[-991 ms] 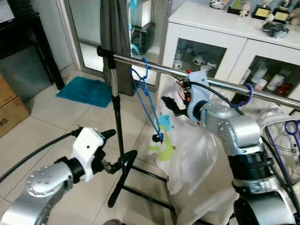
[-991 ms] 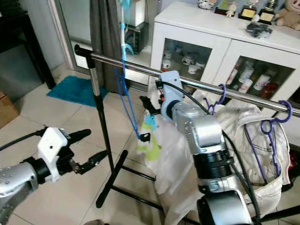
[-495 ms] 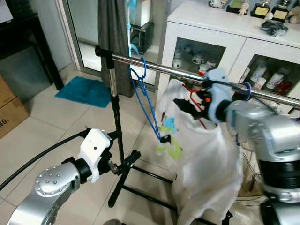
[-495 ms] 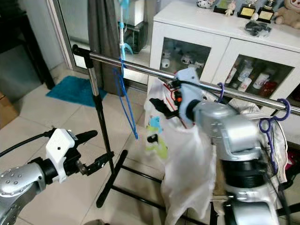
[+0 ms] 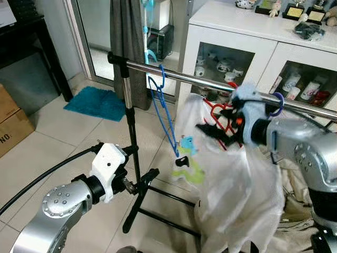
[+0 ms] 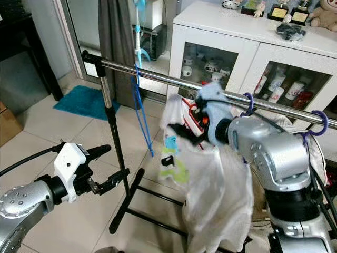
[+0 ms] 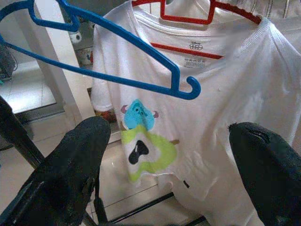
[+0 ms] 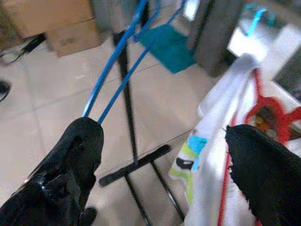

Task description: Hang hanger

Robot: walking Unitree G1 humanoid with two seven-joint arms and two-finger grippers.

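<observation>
— Where is the red hanger [image 7: 188, 21] sitting at this moment?

— It is sitting inside the neck of the white T-shirt [image 5: 237, 179], just below the metal rail [image 5: 189, 78] of the clothes rack. I cannot tell whether its hook is resting on the rail, since the right arm is covering that spot.

— And the right tool [image 5: 213, 132]?

— It is reaching up to the shirt's collar beside the red hanger. In the right wrist view its two black fingers [image 8: 75, 155] are standing wide apart, with the shirt's edge and the rack's black upright between them, so it is gripping nothing.

— What is the left arm doing?

— The left tool [image 5: 141, 178] is hovering low beside the rack's black upright pole [image 5: 130, 132], well under the rail. Its fingers [image 7: 70, 160] are also spread apart, pointing toward the shirt's green and blue cartoon print [image 7: 141, 141], and they are holding nothing.

— Anything else on the rail?

— A blue hanger [image 5: 163, 113] is dangling bare from the rail, near the pole and left of the shirt. A purple hanger hook [image 6: 316, 118] is hanging further along to the right. Behind the rack, a white glass-door cabinet [image 5: 247, 42] is standing, and a teal mat [image 5: 97, 103] is lying on the tiled floor.
</observation>
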